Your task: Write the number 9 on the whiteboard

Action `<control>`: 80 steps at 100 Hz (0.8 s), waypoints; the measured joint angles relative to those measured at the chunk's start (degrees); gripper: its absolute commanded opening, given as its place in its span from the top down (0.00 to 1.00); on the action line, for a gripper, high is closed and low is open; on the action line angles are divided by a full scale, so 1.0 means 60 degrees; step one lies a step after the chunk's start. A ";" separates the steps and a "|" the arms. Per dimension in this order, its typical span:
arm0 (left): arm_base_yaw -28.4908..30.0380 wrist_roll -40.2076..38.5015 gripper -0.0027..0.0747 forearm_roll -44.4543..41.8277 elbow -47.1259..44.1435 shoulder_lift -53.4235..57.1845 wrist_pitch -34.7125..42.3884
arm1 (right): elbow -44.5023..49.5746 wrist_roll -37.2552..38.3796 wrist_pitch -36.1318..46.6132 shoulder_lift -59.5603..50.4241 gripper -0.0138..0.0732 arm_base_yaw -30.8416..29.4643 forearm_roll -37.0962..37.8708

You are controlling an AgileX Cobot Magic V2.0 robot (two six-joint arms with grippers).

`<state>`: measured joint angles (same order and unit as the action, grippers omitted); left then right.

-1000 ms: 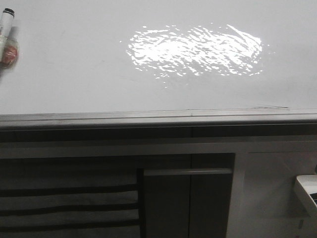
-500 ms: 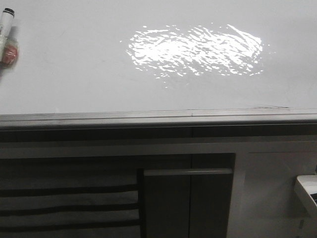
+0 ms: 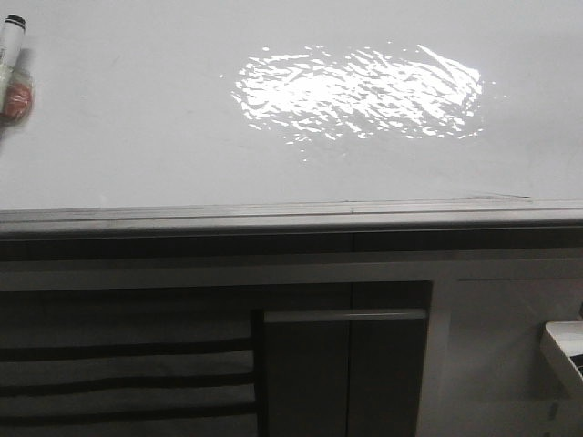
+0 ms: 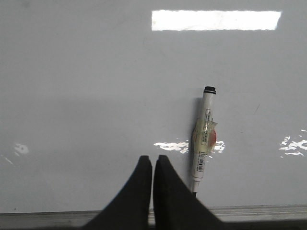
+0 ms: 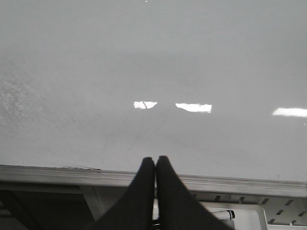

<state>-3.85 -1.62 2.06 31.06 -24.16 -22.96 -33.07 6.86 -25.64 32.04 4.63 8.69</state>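
Both grippers are pinched fully shut and holding nothing. The left gripper (image 4: 152, 165) hovers over the near edge of the whiteboard (image 4: 96, 96), and the marker (image 4: 203, 139) lies flat on the board just beside it, off to one side of the fingertips, not touching them. The marker has a black end pointing away from the rail and a band of tape with something reddish wrapped round its middle, probably to give the fingers more to bite on. The right gripper (image 5: 155, 167) is also closed with nothing between the fingers, parked over the grey rail (image 5: 216, 183), with what looks like a second pen down in a tray (image 5: 254, 211) below. From the front, the marker (image 3: 11, 68) sits at the far left edge of the whiteboard (image 3: 137, 137), well away from the big glare patch (image 3: 360, 91). No number 9 anywhere yet, just faint old smudges. My guess is the left arm is lining up for the pickup, so it'll need to open first, then shift sideways over the taped section.
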 measured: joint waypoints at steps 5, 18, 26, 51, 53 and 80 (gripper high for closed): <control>0.0000 0.0000 0.98 -0.0101 0.0000 0.0000 0.0000 | 0.0000 0.0000 0.0000 0.0000 0.68 0.0000 0.0000; 0.0000 0.0000 0.74 -0.0798 0.0000 -0.0007 -0.0090 | 0.0000 0.0000 0.0000 0.0007 0.36 0.0000 0.0115; 0.0000 0.0000 0.53 -0.1256 0.0000 -0.0007 -0.0359 | 0.0000 0.0000 0.0000 0.0007 0.26 0.0000 0.0163; 0.0000 0.0000 0.31 -0.1423 0.0000 -0.0007 -0.0620 | 0.0000 0.0000 0.0000 0.0007 0.25 0.0000 0.0203; 0.0000 0.0000 0.31 -0.1423 0.0000 -0.0007 -0.0620 | 0.0000 0.0000 0.0000 0.0007 0.25 0.0000 0.0203; 0.0000 0.0000 0.31 -0.1246 0.0000 -0.0007 -0.0641 | 0.0000 0.0000 0.0000 0.0007 0.25 0.0000 0.0203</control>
<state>-3.85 -1.62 -5.41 31.06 -24.20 -26.81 -33.07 6.86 -25.64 32.08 4.63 9.91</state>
